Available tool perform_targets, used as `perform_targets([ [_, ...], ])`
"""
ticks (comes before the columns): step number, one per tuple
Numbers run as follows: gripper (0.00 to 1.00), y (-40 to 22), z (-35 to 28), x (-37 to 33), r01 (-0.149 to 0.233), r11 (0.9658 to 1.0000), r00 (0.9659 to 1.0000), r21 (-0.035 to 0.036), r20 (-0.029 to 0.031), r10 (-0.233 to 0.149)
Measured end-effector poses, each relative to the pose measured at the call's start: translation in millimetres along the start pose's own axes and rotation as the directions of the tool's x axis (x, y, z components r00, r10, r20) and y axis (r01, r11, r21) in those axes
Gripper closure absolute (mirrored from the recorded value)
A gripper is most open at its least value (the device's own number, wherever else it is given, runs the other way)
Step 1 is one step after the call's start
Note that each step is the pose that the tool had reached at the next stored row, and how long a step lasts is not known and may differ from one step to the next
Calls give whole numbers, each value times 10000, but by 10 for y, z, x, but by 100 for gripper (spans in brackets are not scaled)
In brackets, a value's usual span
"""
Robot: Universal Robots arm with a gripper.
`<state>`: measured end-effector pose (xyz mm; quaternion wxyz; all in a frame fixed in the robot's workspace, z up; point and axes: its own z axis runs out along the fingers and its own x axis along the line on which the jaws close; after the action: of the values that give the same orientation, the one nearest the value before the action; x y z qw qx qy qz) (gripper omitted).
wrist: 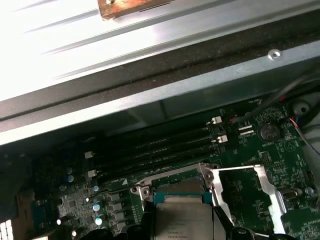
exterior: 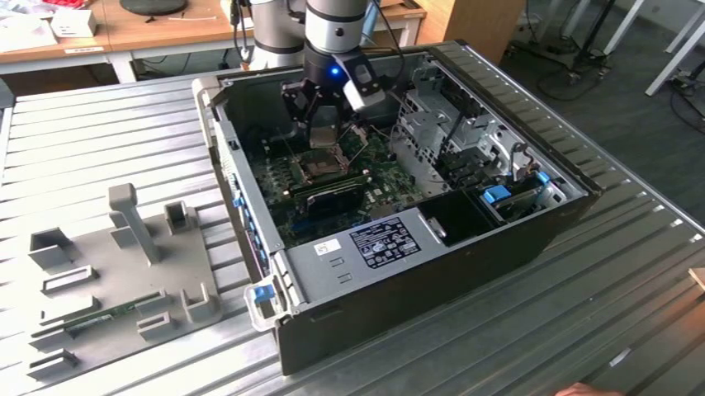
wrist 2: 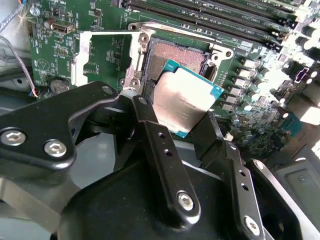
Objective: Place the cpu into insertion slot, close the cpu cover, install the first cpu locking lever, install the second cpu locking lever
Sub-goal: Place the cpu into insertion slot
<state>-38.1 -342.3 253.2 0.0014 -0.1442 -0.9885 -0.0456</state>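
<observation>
- Gripping the cpu (wrist 2: 187, 100) by two opposite edges, the pincer (wrist 2: 179, 117) is closing its black fingers (wrist 2: 160, 145) on the chip, whose silvery face is showing in both wrist views (wrist: 182, 220).
- The chip is hanging tilted between the fingertips, with its teal edge turned away from the pincer.
- Directly beneath the pincer, the insertion slot (wrist 2: 177, 55) is lying uncovered, its dark pin field showing inside the silver rim; in the exterior view the chip (exterior: 323, 136) is hovering above the slot (exterior: 322, 167), apart from it.
- Just beside the slot, the cpu cover (wrist 2: 78, 60) is lying swung open, its frame resting over the green circuit board (wrist 2: 52, 42) with the board showing through the cut-out; the first wrist view is showing that frame (wrist: 267, 186) too.
- Beyond the slot, the long black memory strips (wrist 2: 215, 20) are running side by side.
- Around the pincer (exterior: 323, 124), the open computer case (exterior: 529, 239) is lying on its side on the ribbed metal table (exterior: 99, 132).
- Well away from the pincer, a grey fixture plate (exterior: 121, 272) is sitting on that table.
</observation>
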Motion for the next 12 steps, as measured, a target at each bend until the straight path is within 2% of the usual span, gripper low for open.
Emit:
perform_targets([
  [4,46,0,4,0,-699,9976,9975,-13,63,699],
  [6,46,-1,6,0,-1055,9944,9944,-22,94,1055],
  [9,46,-1,8,-1,-1586,9873,9872,-37,141,1587],
  [12,46,-1,9,-1,-1662,9861,9860,-40,147,1663],
])
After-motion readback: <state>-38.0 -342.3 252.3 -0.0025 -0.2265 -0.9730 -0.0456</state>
